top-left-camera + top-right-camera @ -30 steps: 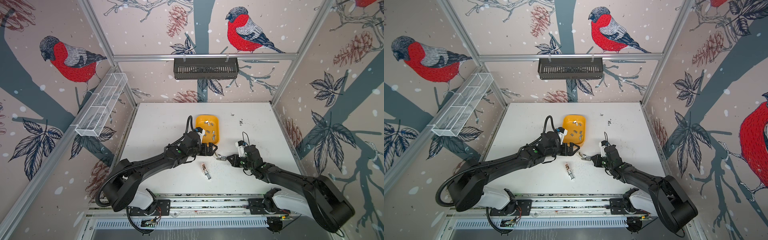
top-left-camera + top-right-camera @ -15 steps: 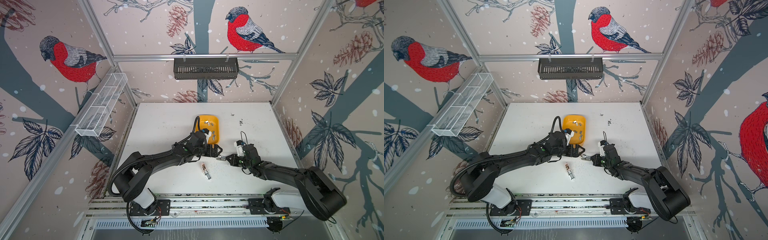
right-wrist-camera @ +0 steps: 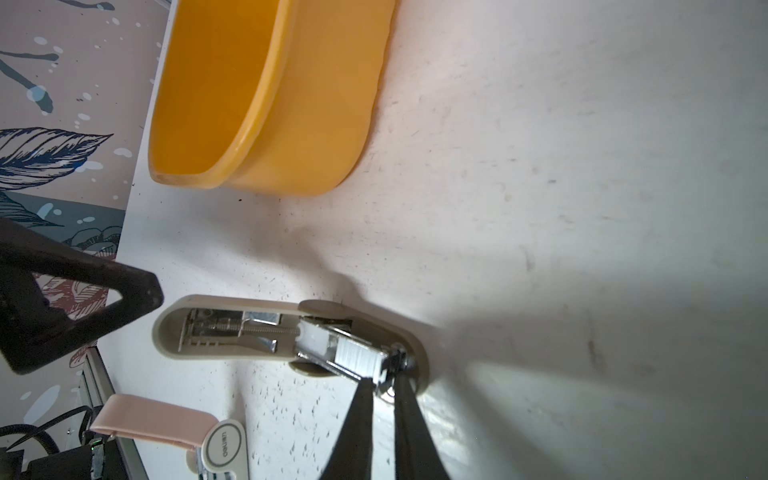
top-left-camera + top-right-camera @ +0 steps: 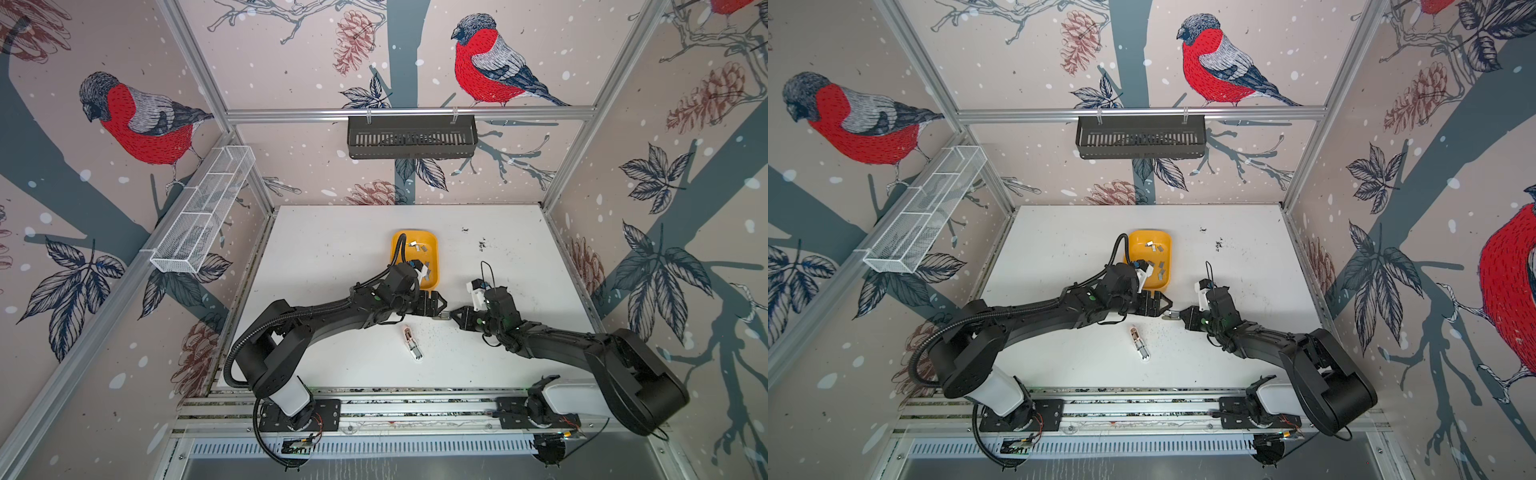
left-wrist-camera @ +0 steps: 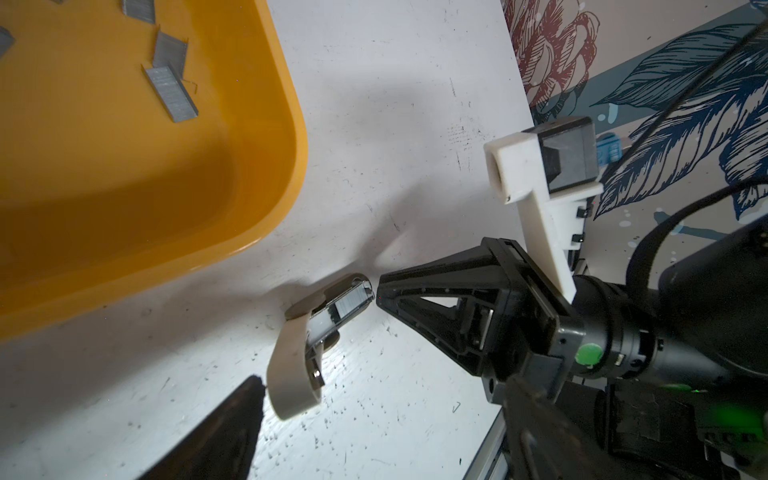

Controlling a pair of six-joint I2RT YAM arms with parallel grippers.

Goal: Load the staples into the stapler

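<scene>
1. Nearest the robot bases, on the white table (image 4: 332, 257): a pink stapler (image 4: 411, 343) lies alone and looks opened out, w/ no gripper on it. It also shows in the R wrist view (image 3: 158, 428).
2. Just behind it, mid-table, the L and R arms meet almost tip to tip in both top views.
3. Between the tips: a beige stapler (image 3: 232, 328) rests on the table. Its cover is swung back toward the L arm's side and its metal magazine is exposed.
4. A staple strip (image 3: 359, 355), bright grey and ridged, sits at the magazine's front end. It also shows in the L wrist view (image 5: 351, 307).
5. R gripper (image 3: 384, 380): jaws drawn nearly together, pinching the front tip of the beige stapler's magazine, one finger on each side.
6. L gripper (image 4: 441, 308): jaws spread wide, holding nothing. One finger (image 3: 83, 307) sits just beside the stapler's cover end. A small gap shows, so no contact.
7. Farther back, just behind the L wrist: a yellow tray (image 4: 395, 249), near the beige stapler but apart from it.
8. Loose staples (image 4: 422, 253), several short grey strips, lie scattered in the tray. The L wrist view shows two touching (image 5: 170, 93).
9. Farthest: a black basket (image 4: 411, 137) on the back wall and a white wire basket (image 4: 203, 220) on the L wall.
</scene>
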